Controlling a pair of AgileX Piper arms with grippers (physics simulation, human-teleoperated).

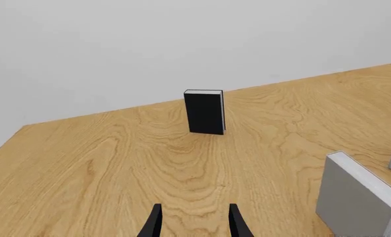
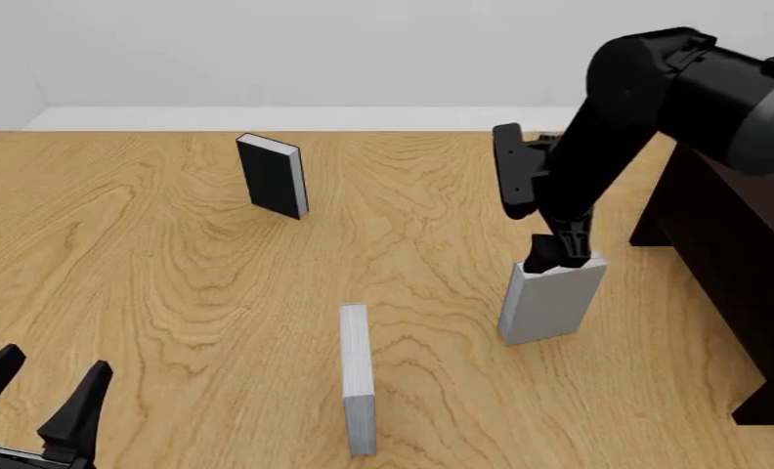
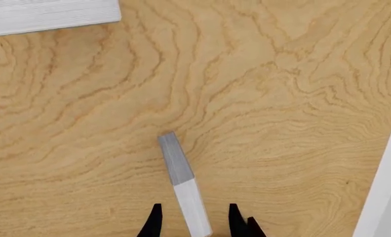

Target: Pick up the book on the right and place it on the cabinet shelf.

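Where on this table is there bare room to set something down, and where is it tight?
Bare wood lies between the black book and the left gripper, and beyond the black book toward the wall. It is crowded on the right, where the right gripper straddles the grey book beside the cabinet and near the narrow grey book.

Right arm: bent over, wrist pointing straight down.
Right gripper: fingers straddling something thin (contact unclear).
Left gripper: low, fingers spread apart.
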